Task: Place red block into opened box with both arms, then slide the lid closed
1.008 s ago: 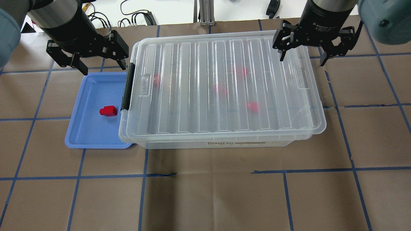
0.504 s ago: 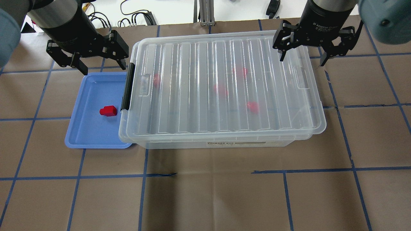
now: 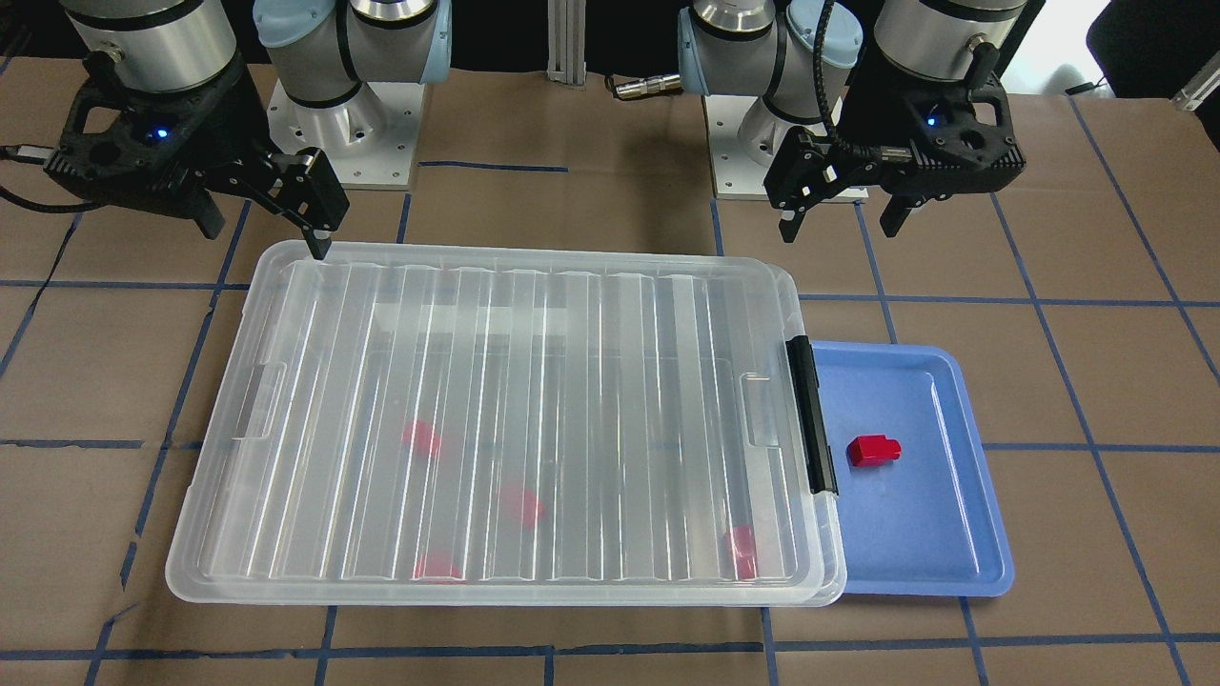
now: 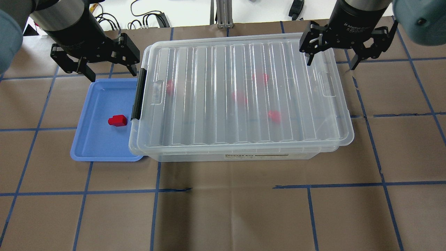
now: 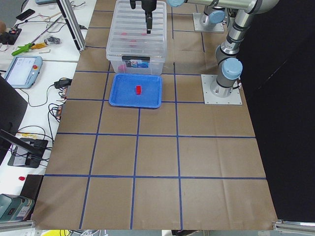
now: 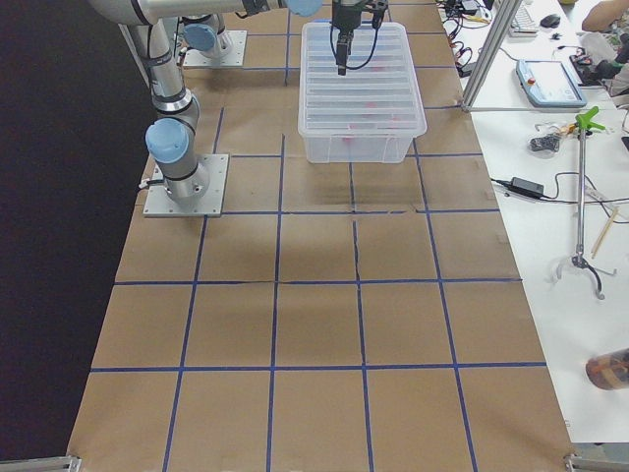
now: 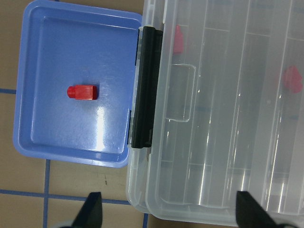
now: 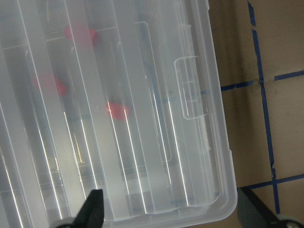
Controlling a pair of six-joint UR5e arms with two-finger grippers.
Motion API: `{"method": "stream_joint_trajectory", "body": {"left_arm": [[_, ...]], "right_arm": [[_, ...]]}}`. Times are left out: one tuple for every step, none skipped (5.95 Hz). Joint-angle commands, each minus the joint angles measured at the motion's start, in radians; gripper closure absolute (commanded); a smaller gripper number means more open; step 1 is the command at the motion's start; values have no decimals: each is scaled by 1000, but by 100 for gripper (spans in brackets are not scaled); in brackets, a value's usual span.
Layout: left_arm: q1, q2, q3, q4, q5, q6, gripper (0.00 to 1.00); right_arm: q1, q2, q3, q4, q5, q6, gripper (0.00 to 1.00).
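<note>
Left tool (image 4: 113, 74) hangs wide open and empty above the near rim of the tray (image 4: 101, 146). Right tool (image 4: 331, 65), just as spread and empty, hovers over a corner of the lid (image 4: 209, 115) at the opposite end. Farther out, the lid lies across the box (image 4: 244, 157), slightly askew, with four red shapes (image 4: 275, 116) dim beneath it. The block (image 4: 117, 120) sits in the tray, just beside the latch (image 4: 138, 94). We judge we are at the start: next we must slide the lid open, then pick up the block.
</note>
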Motion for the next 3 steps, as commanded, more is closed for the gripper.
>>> {"method": "stream_joint_trajectory", "body": {"left_arm": [[0,-2,1,0,0,0,2],[0,-3,1,0,2,-4,2],[0,-3,3,0,3,-8,2]], "right_arm": [[-155,1,6,12,0,-212,0],[-226,4,30,7,2,-301,0],[-241,2,103,-13,3,-304,0]]}}
